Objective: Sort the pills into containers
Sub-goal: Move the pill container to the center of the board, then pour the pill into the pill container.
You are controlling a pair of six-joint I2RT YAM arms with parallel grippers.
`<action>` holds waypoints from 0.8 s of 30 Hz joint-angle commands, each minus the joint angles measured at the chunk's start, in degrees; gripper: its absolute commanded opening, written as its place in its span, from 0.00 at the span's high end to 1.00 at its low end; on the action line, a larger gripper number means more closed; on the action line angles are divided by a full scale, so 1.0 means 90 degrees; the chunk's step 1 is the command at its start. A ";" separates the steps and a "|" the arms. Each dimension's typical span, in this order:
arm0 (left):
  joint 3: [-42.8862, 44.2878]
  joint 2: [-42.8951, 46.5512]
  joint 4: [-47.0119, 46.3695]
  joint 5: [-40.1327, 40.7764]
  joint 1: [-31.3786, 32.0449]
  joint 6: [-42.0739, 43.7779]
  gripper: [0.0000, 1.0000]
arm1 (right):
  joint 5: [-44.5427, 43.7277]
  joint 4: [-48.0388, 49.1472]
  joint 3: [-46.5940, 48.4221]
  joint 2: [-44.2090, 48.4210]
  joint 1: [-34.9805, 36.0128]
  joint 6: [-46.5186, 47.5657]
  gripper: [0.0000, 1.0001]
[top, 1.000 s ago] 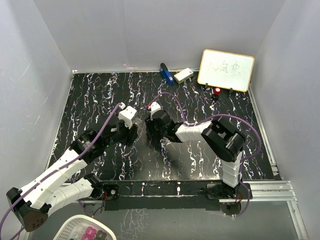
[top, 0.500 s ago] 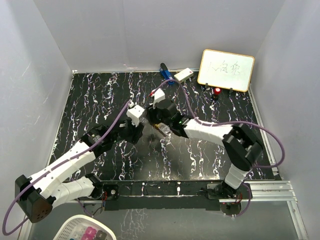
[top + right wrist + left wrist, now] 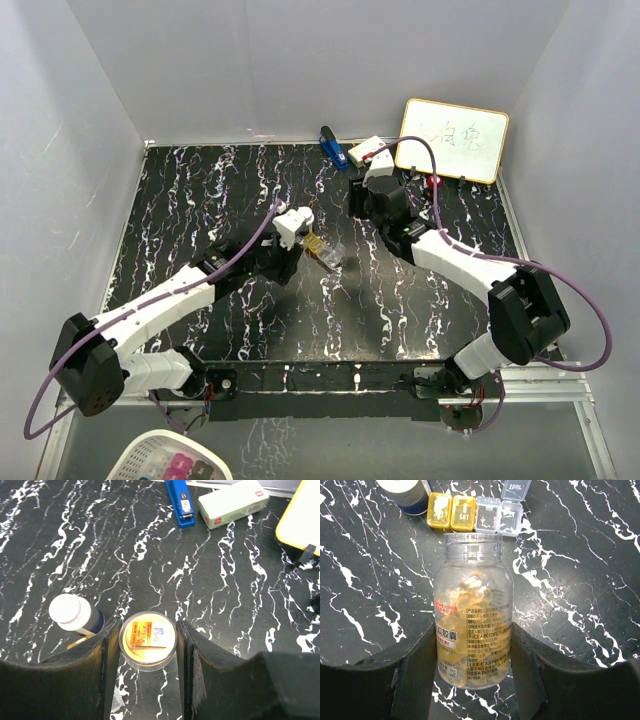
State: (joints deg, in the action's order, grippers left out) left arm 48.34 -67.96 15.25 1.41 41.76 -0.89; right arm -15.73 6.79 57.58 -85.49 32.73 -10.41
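My left gripper point(image 3: 473, 647) held the uncapped golden-amber bottle point(image 3: 472, 595), mouth aimed at the pill box point(image 3: 475, 514). My right gripper point(image 3: 148, 642) pinched a clear round cap point(image 3: 147, 636). Tipping slowly over an open clear section seemed best, to avoid spilling capsules.

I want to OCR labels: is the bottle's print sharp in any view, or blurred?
Left wrist: print on the capsule bottle is sharp, mild sheen only. Right wrist: label on the round lid is small, slightly soft. Top external: bottle too tiny to read.
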 commanded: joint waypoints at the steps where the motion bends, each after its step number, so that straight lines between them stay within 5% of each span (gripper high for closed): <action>1: -0.0191 0.0087 -0.0868 -0.0185 0.0038 -0.0063 1.00 | -0.0369 0.0075 -0.0195 0.0235 -0.0156 -0.0072 1.00; 24: 0.0263 -0.1776 -0.0592 -0.0487 0.0398 -0.0208 1.00 | -0.0650 -0.0009 -0.0720 0.0843 -0.0190 -0.0462 1.00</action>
State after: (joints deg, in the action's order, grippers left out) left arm 46.59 -82.67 7.68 -2.46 44.80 -2.59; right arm -19.86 4.45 51.35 -80.20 31.07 -13.89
